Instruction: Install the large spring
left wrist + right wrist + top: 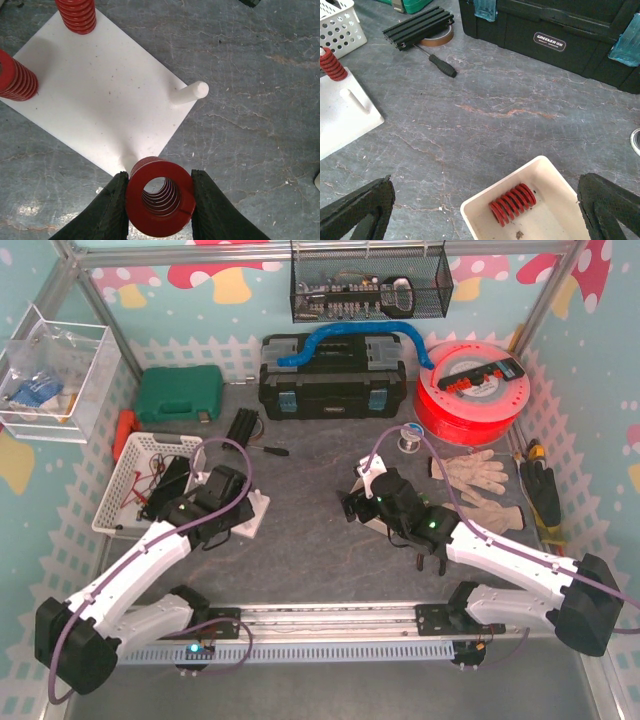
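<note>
At the near corner of the white peg plate, the left gripper is clamped on a large red spring, just beside the corner peg. Right of the plate, the right gripper hangs spread wide over a white tray holding another red spring.

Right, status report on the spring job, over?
Left hand shut on large spring, at corner peg of white plate. Right hand open over tray with spare spring. Nothing blocking the peg.

White link shells on left arm and right arm; black joints, purple cables, green status lights. Matte black wedge-shaped fingers.
</note>
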Motion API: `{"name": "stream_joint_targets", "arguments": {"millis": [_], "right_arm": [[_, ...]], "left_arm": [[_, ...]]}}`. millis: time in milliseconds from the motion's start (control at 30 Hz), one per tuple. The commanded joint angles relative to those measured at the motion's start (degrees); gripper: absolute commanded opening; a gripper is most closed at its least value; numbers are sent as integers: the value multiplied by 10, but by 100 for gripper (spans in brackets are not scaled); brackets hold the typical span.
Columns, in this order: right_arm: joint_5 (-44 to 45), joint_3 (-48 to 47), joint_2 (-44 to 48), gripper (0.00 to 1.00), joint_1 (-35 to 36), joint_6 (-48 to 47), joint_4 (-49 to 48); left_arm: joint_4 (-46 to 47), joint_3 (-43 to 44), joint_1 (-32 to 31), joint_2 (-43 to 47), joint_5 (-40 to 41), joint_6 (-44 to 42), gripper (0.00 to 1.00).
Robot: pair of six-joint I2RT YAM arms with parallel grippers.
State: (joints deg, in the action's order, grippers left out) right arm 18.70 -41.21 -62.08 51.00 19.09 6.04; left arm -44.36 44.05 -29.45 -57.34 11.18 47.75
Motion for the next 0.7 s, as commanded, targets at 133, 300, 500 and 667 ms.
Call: {"name": "stream_joint_targets", "arguments": {"millis": [133, 300, 500, 667], "right_arm": [[12, 4, 10, 99, 0, -11, -4], [9, 1, 15, 99, 1, -8, 3], [5, 7, 19, 99, 1, -7, 5], [-1, 7, 18, 99, 0, -5, 5]], "left_arm": [[2, -24, -19, 6, 15, 7, 0], [4, -26, -21, -4, 27, 14, 1], [20, -34, -24, -21, 25, 16, 8], [36, -42, -24, -26, 24, 22, 18]]}}
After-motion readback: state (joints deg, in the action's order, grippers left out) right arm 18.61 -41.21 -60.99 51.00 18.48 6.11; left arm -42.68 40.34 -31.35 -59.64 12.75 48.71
